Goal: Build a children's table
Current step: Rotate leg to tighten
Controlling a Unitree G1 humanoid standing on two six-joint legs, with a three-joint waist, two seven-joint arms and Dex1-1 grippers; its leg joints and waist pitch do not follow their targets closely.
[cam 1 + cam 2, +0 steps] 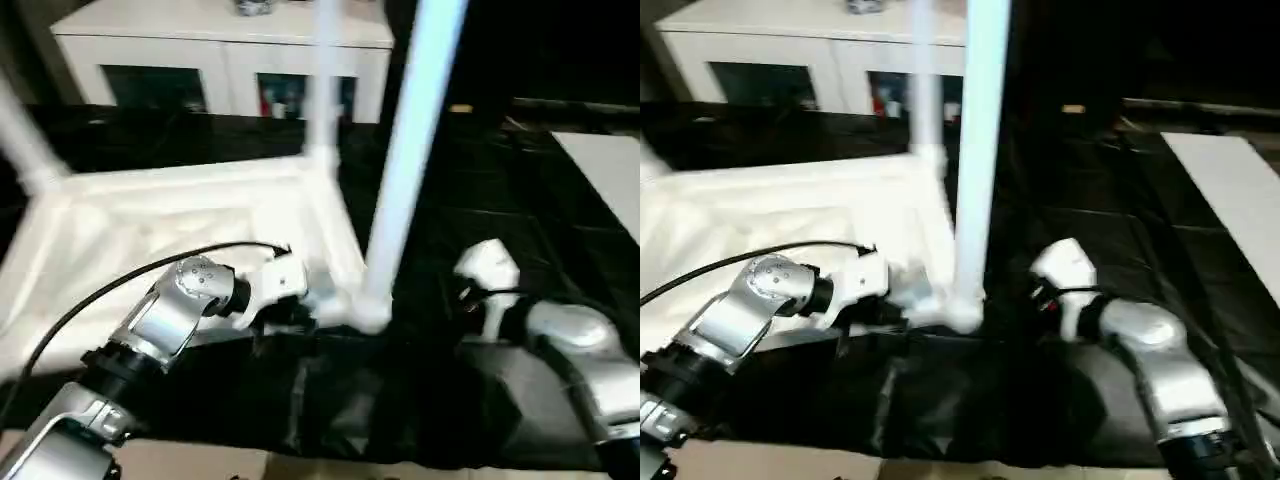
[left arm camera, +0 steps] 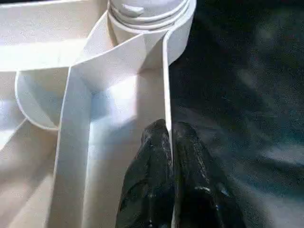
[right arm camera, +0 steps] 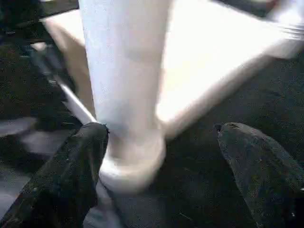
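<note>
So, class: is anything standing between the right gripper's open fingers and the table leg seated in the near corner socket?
Nothing visible does. In the right wrist view the leg rises straight ahead of the right gripper, whose fingers are spread wide, with just dark cloth beneath.

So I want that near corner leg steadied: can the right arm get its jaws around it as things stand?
Probably yes. The right gripper is open, its fingers either side of the near leg with nothing between; the left gripper only pinches the tabletop rim.
</note>
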